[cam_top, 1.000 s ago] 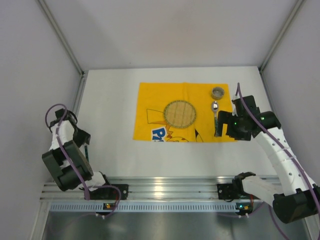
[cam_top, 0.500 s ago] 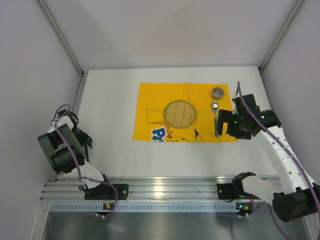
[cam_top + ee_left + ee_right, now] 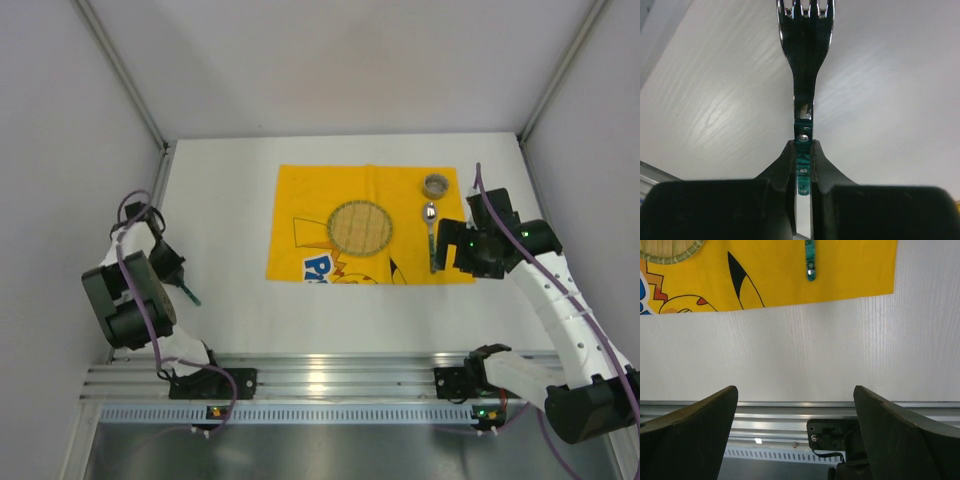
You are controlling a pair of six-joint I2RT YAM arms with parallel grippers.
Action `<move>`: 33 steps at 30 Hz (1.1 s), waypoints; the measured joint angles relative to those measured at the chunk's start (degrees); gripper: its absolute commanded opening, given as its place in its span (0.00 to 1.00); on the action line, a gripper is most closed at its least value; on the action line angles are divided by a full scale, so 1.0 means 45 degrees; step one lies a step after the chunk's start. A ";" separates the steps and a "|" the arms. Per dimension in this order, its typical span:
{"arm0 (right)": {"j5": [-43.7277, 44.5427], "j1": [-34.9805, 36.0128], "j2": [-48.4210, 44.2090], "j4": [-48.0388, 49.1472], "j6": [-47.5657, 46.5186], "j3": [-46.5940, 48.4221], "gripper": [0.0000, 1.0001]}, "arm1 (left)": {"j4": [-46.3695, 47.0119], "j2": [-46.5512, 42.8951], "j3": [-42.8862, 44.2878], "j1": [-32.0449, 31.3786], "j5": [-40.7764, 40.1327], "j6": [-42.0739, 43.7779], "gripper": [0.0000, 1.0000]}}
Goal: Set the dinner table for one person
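white matte dinner table (image 3: 220, 200) between pale, seemingly lilac walls (image 3: 350, 60)

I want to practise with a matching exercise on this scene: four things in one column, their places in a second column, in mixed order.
1 fork
2 spoon
3 round woven mat
4 small bowl

A middle of the yellow placemat
B placemat's far right corner
C held by the left gripper
D on the placemat, on the robot's side of the bowl

Pairs: 1-C, 2-D, 3-A, 4-B
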 measured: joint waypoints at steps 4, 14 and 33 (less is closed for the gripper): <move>0.0029 0.0000 -0.0049 0.0000 0.0126 0.0000 1.00 | -0.0073 -0.0437 0.2152 -0.3007 -0.0505 -0.0078 0.00; 0.0277 0.0005 -0.0748 -0.0204 0.0447 0.0000 1.00 | 0.0413 0.3701 0.9301 -1.0244 0.0165 -0.0646 0.00; 0.0413 0.0010 -0.1574 -0.0763 0.0670 -0.0544 1.00 | -0.0437 0.7378 1.0467 -1.2104 0.0063 -0.1734 0.31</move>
